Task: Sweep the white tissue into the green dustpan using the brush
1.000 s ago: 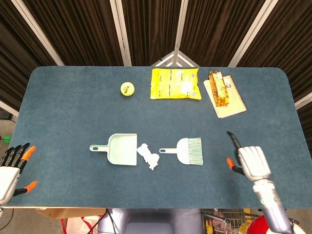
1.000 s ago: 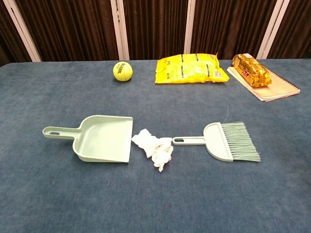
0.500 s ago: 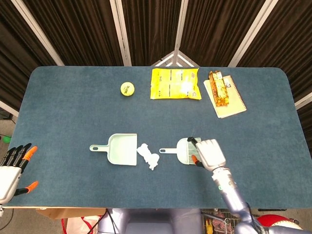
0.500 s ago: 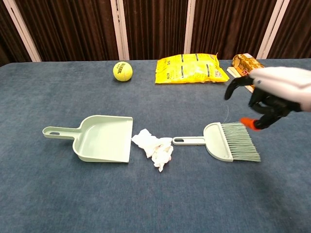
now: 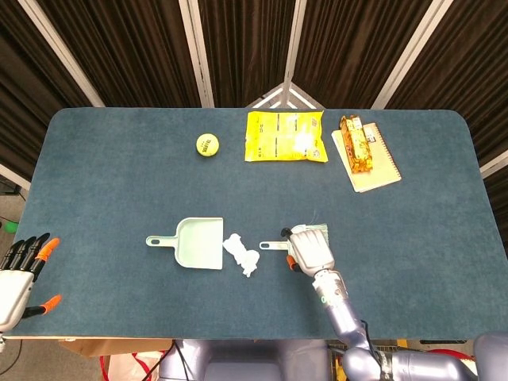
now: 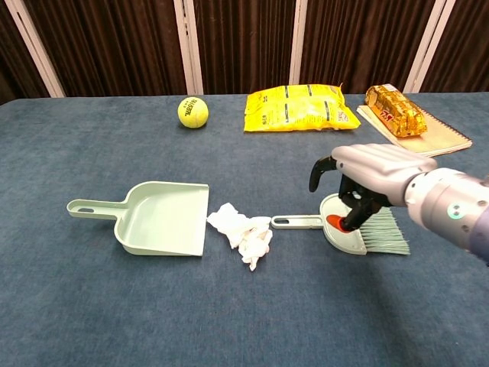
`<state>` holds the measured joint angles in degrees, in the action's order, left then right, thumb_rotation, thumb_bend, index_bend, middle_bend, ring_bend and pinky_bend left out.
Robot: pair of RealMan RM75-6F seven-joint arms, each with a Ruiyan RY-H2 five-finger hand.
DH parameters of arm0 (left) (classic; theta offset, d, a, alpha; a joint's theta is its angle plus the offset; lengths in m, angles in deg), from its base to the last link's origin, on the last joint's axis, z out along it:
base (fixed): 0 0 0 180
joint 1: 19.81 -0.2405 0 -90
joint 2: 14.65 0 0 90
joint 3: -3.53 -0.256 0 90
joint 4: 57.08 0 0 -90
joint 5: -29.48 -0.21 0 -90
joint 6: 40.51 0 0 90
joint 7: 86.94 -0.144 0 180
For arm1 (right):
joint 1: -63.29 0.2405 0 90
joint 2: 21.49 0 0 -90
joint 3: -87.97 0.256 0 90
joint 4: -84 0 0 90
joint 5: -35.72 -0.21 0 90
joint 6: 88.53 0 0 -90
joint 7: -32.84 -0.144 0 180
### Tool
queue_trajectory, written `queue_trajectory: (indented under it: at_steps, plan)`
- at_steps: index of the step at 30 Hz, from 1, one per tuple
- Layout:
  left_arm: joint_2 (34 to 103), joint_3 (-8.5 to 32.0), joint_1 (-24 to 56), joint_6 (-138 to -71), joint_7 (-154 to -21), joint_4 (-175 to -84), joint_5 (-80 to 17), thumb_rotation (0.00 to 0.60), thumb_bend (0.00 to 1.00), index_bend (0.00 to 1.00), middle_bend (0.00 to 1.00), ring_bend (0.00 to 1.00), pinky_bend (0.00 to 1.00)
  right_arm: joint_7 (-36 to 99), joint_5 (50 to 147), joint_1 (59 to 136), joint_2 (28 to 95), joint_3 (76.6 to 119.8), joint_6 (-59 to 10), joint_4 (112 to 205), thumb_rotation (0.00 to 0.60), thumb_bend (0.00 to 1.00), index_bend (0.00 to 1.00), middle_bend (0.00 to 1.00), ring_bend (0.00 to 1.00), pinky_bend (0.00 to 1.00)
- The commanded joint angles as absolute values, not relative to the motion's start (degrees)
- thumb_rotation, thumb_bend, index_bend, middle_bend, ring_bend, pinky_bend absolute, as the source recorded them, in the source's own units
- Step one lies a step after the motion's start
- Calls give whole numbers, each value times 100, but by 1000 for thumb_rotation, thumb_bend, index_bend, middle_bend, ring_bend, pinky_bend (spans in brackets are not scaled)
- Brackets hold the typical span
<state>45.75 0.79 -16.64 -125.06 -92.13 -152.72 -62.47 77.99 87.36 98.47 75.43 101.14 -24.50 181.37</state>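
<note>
The right hand (image 6: 365, 183) has a smooth pale grey, almost white shell over its back, with black fingers (image 6: 315, 175) beneath and a bright orange tip on the thumb. Behind it runs a silver-grey, rounded forearm (image 6: 451, 210) bearing a small green dot inside a pale ring. The left hand (image 5: 17, 278) shows the same white shell, dark fingers and orange tips on two digits, though it sits at the frame's edge, so finer detail is hard to make out.

Tissue (image 5: 242, 253) btwn dustpan (image 5: 191, 243) & brush (image 5: 278, 244).
</note>
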Motion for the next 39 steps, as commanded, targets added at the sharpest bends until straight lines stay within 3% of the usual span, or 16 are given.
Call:
queue_trajectory:
  at_steps: [1, 22, 39]
  plan:
    - [4580, 79, -1661, -12506, -9214, -15260, -6252, 600, 0, 0, 0, 0, 8, 7845, 8593, 9973, 7764, 10120, -2407, 17896, 600, 384, 338, 911, 935, 871]
    - [4556, 66, -1637, -12463, -9125, -15253, -6247, 600, 0, 0, 0, 0, 8, 7725, 8455, 10280, 8612, 10039, -2240, 16890, 600, 384, 383, 911, 935, 871]
    - [4560, 58, -1638, -12490, -9106, -15238, -6281, 600, 0, 0, 0, 0, 8, 7663, 8421, 10387, 8903, 10087, -2266, 16381, 600, 384, 424, 911, 936, 870]
